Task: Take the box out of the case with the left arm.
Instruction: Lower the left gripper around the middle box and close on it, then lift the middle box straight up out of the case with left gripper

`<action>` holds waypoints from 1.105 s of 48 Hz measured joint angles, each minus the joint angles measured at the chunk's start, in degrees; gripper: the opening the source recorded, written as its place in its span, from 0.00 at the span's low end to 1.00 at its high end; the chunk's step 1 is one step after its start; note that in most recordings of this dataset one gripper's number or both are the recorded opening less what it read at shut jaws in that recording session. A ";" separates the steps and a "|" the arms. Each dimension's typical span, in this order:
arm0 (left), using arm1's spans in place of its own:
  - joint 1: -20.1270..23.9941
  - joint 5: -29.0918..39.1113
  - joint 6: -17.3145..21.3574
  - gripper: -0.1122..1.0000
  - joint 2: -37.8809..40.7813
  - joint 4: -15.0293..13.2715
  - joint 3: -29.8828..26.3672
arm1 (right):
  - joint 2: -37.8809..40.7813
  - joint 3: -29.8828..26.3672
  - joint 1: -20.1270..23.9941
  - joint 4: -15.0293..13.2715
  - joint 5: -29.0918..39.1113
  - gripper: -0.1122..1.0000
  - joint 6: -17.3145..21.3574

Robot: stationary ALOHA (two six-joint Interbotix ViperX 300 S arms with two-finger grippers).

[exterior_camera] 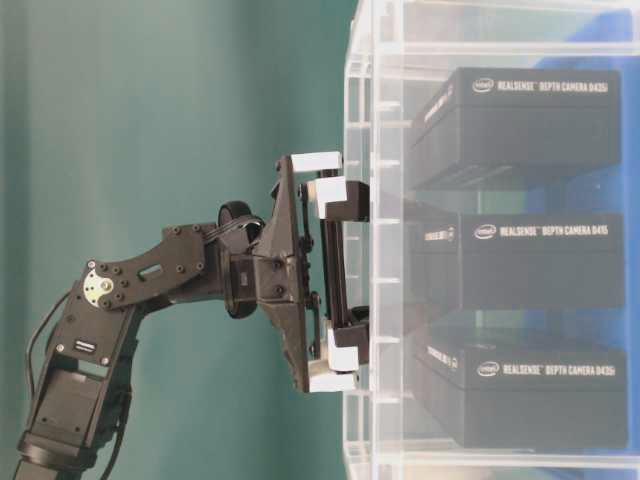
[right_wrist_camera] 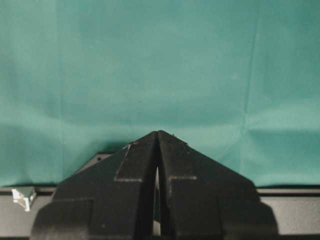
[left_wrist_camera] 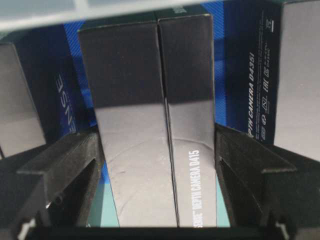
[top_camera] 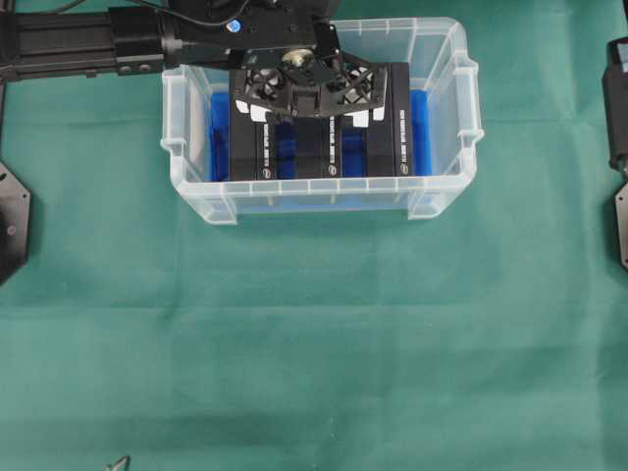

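Middle box (left_wrist_camera: 155, 125) (black) stands between left pincer (left_wrist_camera: 157, 165) fingers.

Middle box (top_camera: 312, 147) partly under left arm (top_camera: 118, 44).

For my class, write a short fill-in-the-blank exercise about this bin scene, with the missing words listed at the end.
1. The clear plastic rectangular case holds ____ black rectangular boxes.
2. The left gripper has one of its fingers on each side of the ____ black box.
3. The lining at the bottom of the case is bright ____.
4. The right gripper has its fingers pressed ____ above the green cloth.

Missing words: three; middle; blue; together
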 measured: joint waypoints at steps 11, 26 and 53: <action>0.00 0.00 -2.20 0.67 0.00 -0.44 -0.09 | -0.09 0.00 0.00 0.00 -0.09 0.10 0.00; -0.09 0.62 -2.37 0.67 -0.26 -0.53 0.00 | 0.00 0.00 0.00 -0.53 -0.09 0.10 0.00; -0.35 14.50 -1.58 0.67 -1.76 -0.70 -12.92 | -0.09 0.00 0.00 -1.58 -0.09 0.10 0.00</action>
